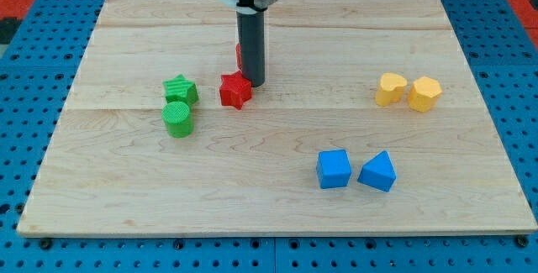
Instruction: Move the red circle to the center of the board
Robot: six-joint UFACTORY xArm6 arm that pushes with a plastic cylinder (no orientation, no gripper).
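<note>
Nearest you, low on the wooden board (126, 197), sat a blue cube (334, 170) with a blue triangular block (377, 172) just beside it on the view's right, both well below and to the right of the red star (236, 91). To the view's left of that star, a green cylinder (177, 118) touched a green star (180, 90) that lay just above it. Far to the star's right, a yellow rounded block (391, 89) and a yellow hexagonal block (424, 94) stood side by side. The red star lay a little above the board's middle, and your rod came down just at its upper right, my tip (253, 84) touching or nearly touching it; the rod is a plain dark shaft with nothing to spread or pinch. Behind the rod, you could see only a sliver of the red circle (239, 55), just above the star and mostly hidden.
</note>
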